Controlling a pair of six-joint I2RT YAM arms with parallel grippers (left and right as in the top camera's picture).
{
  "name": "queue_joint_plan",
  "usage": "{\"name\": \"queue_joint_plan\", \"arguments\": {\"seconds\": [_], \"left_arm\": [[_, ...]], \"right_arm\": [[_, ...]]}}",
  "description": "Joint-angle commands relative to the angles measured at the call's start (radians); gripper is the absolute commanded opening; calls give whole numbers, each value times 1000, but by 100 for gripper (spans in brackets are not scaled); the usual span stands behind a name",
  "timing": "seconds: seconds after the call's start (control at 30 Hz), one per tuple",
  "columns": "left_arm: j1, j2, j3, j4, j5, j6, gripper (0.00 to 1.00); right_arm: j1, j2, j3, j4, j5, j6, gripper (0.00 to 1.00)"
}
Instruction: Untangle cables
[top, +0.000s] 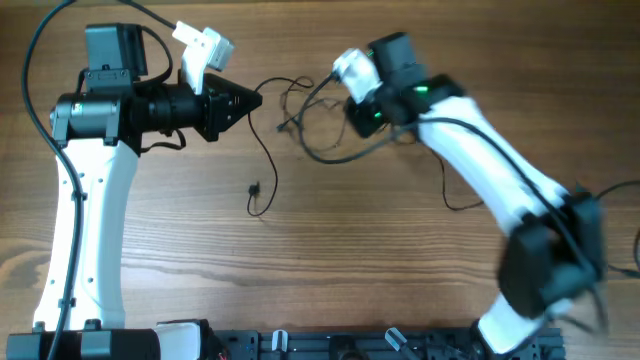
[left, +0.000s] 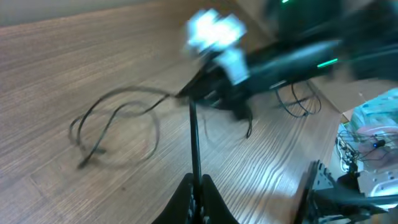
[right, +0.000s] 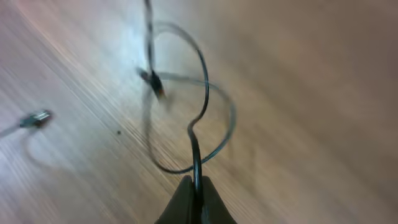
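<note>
The cables (top: 325, 150) are thin black wires looped on the wooden table between the two arms. My left gripper (top: 256, 100) is shut on one strand (left: 193, 137), which hangs down to a small plug end (top: 254, 189). My right gripper (top: 352, 122) is shut on another strand (right: 196, 152) of the loop (right: 214, 106). In the right wrist view a plug end (right: 156, 84) lies inside the loop and a second plug (right: 37, 117) lies at the left. In the left wrist view loose loops (left: 112, 121) rest on the table to the left, and the right arm (left: 273, 59) is blurred behind.
Another thin wire (top: 462, 200) lies beside the right arm. A black rail (top: 350, 345) runs along the table's near edge. In the left wrist view a heap of wires and plastic (left: 373, 134) sits past the table's right side.
</note>
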Motion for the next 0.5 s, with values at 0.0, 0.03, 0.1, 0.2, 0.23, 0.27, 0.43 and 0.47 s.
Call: {"name": "queue_joint_plan", "arguments": {"seconds": [0.0, 0.03, 0.1, 0.2, 0.23, 0.27, 0.43, 0.47], "left_arm": [[-2, -16, -4, 0, 4, 28, 4], [-2, -11, -4, 0, -18, 27, 4], [-2, 7, -4, -3, -69, 27, 4], [-2, 92, -4, 12, -206, 27, 6], [2, 118, -4, 29, -242, 27, 6], [8, 139, -4, 42, -253, 27, 6], [191, 210, -4, 200, -266, -98, 6], [251, 208, -4, 228, -264, -145, 5]], "right_arm": [[-49, -121, 6, -59, 59, 0, 4], [-63, -138, 6, -72, 83, 23, 4], [-99, -174, 6, -98, 183, 95, 4], [-209, -238, 6, -151, 401, 257, 4], [-254, -251, 6, -171, 414, 292, 4], [-297, -258, 6, -183, 413, 320, 4], [-697, -266, 6, -215, 375, 485, 4], [-753, -266, 6, -218, 375, 512, 4]]}}
